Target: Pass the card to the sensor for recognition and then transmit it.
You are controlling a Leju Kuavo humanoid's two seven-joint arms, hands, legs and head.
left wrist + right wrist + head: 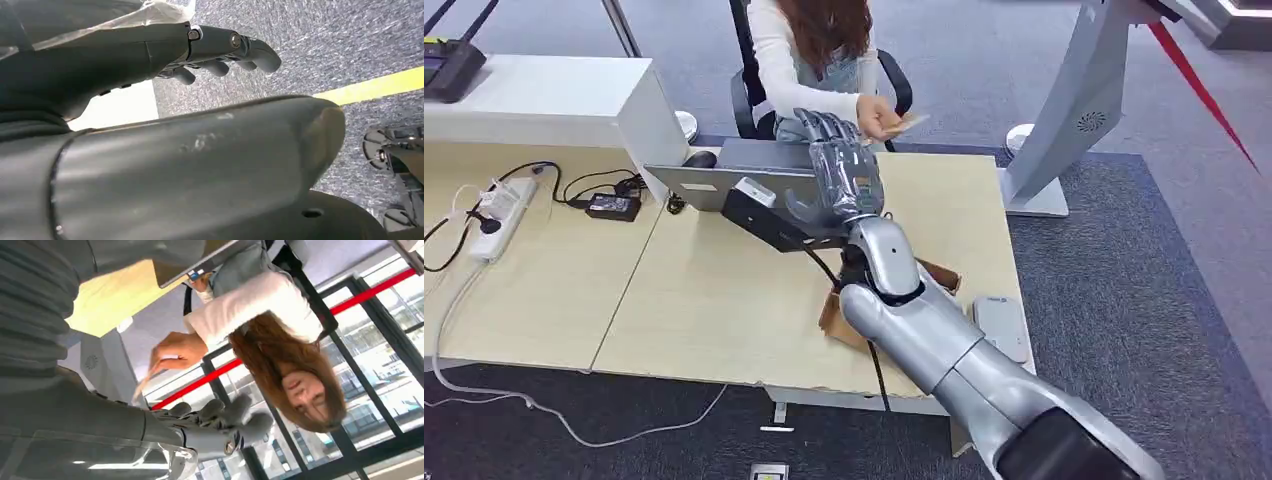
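Card (908, 124) in person's hand (879, 117), right hand (839, 168) empty

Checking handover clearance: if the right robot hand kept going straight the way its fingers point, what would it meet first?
Most likely the seated person's hand pinching the thin tan card, just beyond the right robot hand. The robot hand holds nothing, fingers apart. How much gap remains is unclear from these views.

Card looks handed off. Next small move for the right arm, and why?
Probably draw the right hand back toward the desk. Its fingers are apart and hold nothing, while the person's hand already pinches the card just beyond it, so the transfer looks complete.
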